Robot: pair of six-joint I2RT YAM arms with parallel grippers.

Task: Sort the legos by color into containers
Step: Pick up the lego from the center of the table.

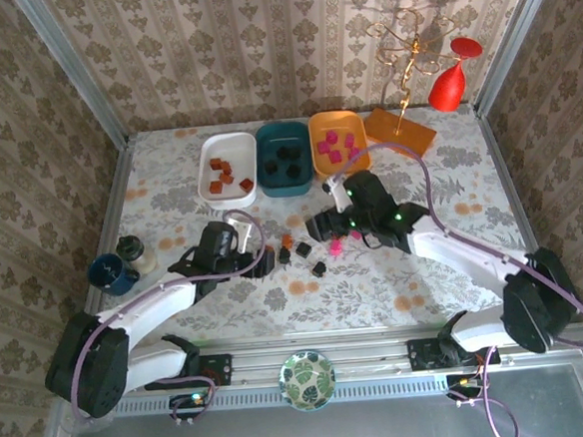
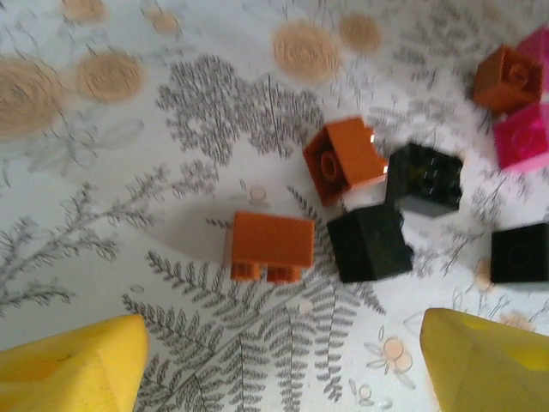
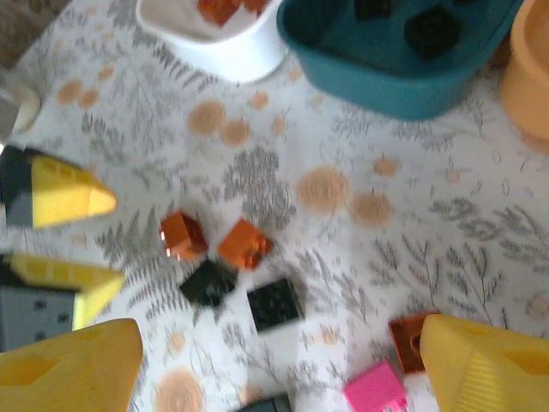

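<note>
Left gripper (image 2: pixel 281 343) and right gripper (image 3: pixel 281 343) hang spread, empty, over loose bricks (image 2: pixel 273 246). Beyond sit white tub (image 1: pixel 212 189), teal tub (image 1: pixel 286 187), orange tub (image 1: pixel 361 134); the overhead view adds a mug (image 1: pixel 110 273), dark blue, left.

Brown-orange legos (image 1: pixel 224 171) in white tub (image 1: pixel 228 145), black ones (image 1: pixel 285 159) in teal tub (image 1: pixel 286 186), pink ones (image 1: pixel 334 148) in orange tub (image 1: pixel 330 123); bench (image 1: pixel 376 283) fern-and-blossom print; pincer fingers (image 2: pixel 73 369) yellow.
</note>
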